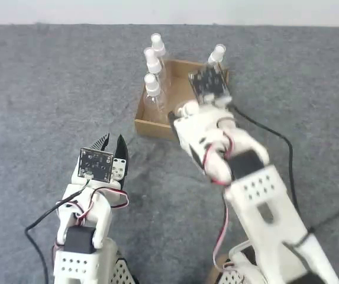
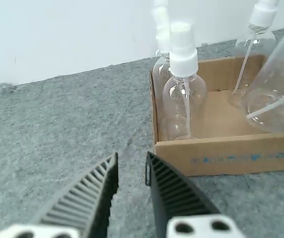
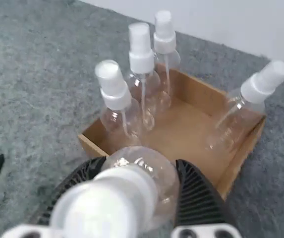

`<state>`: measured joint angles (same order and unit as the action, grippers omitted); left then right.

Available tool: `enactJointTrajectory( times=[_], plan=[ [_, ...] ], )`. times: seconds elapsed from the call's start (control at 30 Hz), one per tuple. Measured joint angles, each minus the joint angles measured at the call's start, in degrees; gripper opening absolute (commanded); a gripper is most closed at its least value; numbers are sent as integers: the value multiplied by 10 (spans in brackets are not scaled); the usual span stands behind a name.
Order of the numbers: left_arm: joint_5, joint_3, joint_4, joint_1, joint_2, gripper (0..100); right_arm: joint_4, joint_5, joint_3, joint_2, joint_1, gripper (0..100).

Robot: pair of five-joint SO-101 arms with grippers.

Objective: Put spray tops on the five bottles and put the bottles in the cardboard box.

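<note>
My right gripper [image 3: 139,186] was clamped on the last bottle [image 3: 142,168], fingers hugging its clear body from both sides. The white spray top [image 3: 107,206] was already on and pointed back toward my wrist. Gripping the body rather than the cap made sense to me, since the cap would probably slip or pop off. The bottle hung tilted over the cardboard box [image 3: 246,144], which sat just below and ahead of that hand. Whether its base touched the box floor, I couldn't tell.

Just past the fingers, three capped bottles stood upright in a row along one wall of the box: first bottle [image 3: 117,106] closest, second bottle [image 3: 144,74] behind it, third bottle [image 3: 165,44] farthest. Off to the other side of the hand, the fourth bottle [image 3: 241,109] stood in the far corner. That left a bare patch in the middle, pretty much under my grip, which looked like the only sensible slot for number five.

My left gripper [image 2: 132,163] sat low over the grey table [image 2: 57,114], jaws parted a little and holding nothing, with the box's near wall just ahead of its tips. My guess is it was parked there, clear of the drop.
</note>
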<state>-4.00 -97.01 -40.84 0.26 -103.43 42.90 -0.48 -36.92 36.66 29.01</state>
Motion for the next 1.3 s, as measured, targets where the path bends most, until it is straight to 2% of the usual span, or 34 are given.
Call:
enactJointTrajectory(
  times=[0.3,0.73,1.1,1.3],
  plan=[
    [-2,0,0,0,0,87,0,0,94,-176,-62,27],
    [-2,0,0,0,0,87,0,0,175,-327,-62,29],
    [-2,0,0,0,0,87,0,-7,222,-399,-72,33],
    [-2,0,0,0,0,87,0,-35,246,-428,-82,161]
  ],
)
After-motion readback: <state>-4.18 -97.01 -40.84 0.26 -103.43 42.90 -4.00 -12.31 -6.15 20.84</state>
